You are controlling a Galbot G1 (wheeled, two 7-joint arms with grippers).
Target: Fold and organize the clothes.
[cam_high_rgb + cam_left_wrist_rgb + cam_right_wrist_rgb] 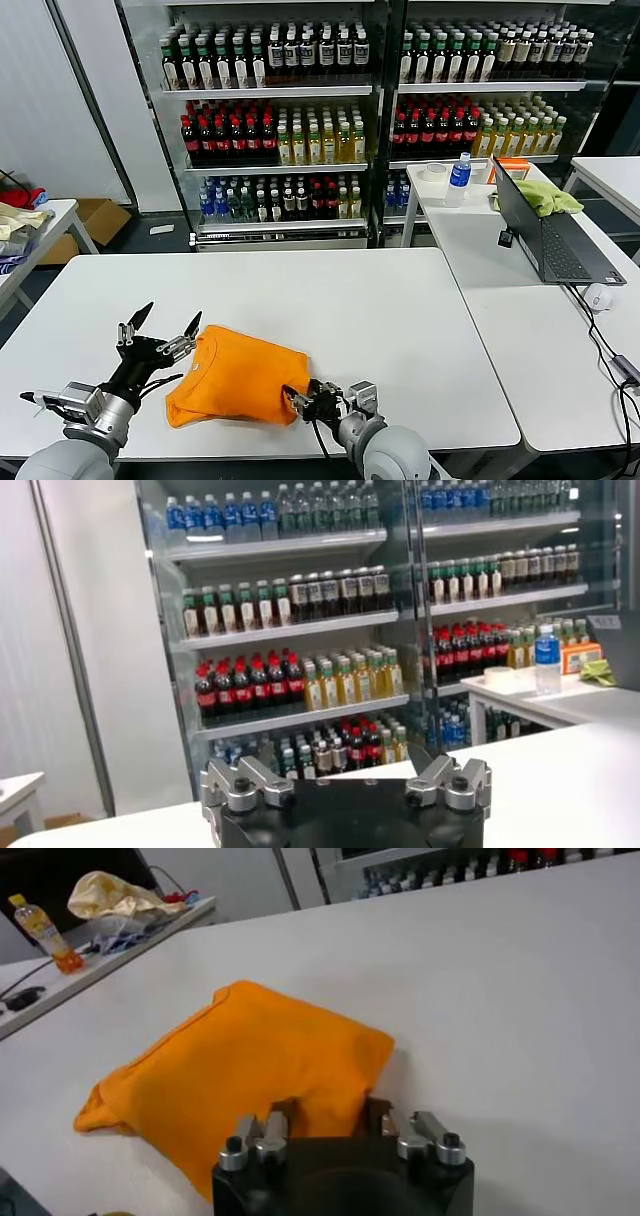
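Observation:
The orange T-shirt (235, 385) lies folded into a compact bundle near the front edge of the white table (380, 300). My left gripper (160, 335) is open with its fingers spread wide, raised just left of the shirt and holding nothing. In the left wrist view the left gripper (347, 775) faces the drink shelves, and the shirt is out of sight there. My right gripper (305, 400) is at the shirt's front right edge. In the right wrist view the right gripper (330, 1110) is closing its fingers on a thick fold of the T-shirt (250, 1058).
A side table on the right holds a laptop (545, 235), a mouse (598, 296), cables, a yellow-green cloth (548, 195) and a bottle (459, 175). Drink shelves (300, 120) stand behind. A table at far left holds a garment pile (18, 222).

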